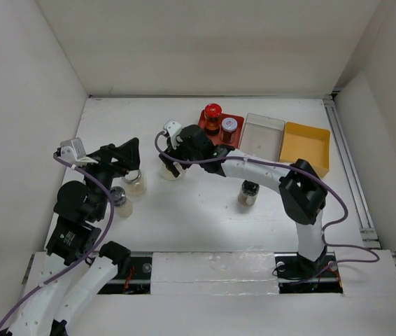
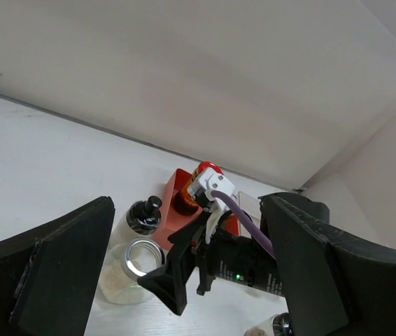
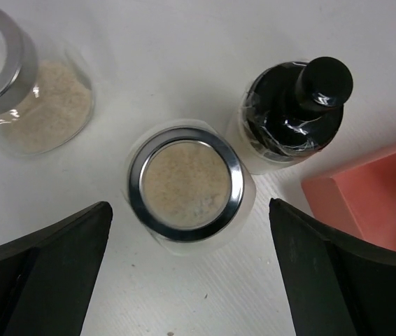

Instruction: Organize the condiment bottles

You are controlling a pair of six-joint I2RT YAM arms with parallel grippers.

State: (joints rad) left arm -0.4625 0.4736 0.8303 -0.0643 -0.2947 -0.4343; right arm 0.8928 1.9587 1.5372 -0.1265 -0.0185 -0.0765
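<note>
— Now, at the left of the top view your left pincer stands open, its fingers wide apart with nothing caught between them.
— Just below it, toward the lower left, you have two jars on the bench: a pale-filled jar right beside the fingers, and a grey-topped jar close beside that one, nearer the bottom edge.
— Toward the middle, your right pincer is spread open too. In its wrist view the open-topped jar, silver rim and pale grains inside, sits mid-frame between the two fingers, with bare bench showing on both sides. Neither finger touches it.
— In the upper right of that same frame you'll find a black-capped shaker, upright, just beside that jar and just left of a corner of the red tray.
— Back in the top view, right of centre, a second shaker stands by itself, just below your right arm in the frame.
— Along the upper right the trays sit in a row. The red one carries a red-lidded jar and a silver-lidded jar side by side; next comes the clear tray, then the yellow tray at the far right.
</note>
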